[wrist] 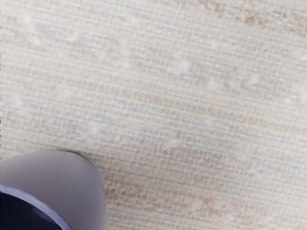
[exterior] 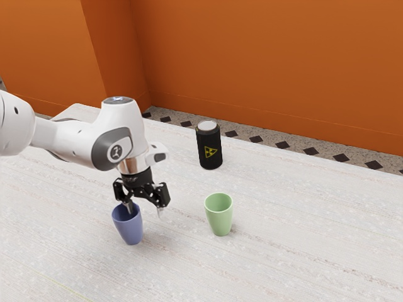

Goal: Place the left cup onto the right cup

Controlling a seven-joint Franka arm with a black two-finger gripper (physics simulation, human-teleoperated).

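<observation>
This is a bare test lab, not a home or shop: plain orange walls (exterior: 264,56) meet in a corner above a speckled floor (exterior: 296,144) with black diamond tiles. A robot arm (exterior: 63,135) reaches over a wide pale table (exterior: 302,251) bearing a purple cup (exterior: 128,225), a green cup (exterior: 218,215) and a hazard-marked black can (exterior: 209,146).

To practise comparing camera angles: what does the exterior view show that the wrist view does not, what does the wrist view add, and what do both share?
Exterior view: the green cup, the black can with a yellow symbol, the white arm and the orange walls. Wrist view: the blue cup close up, with its dark inside. Both: that blue cup and the pale table.
</observation>
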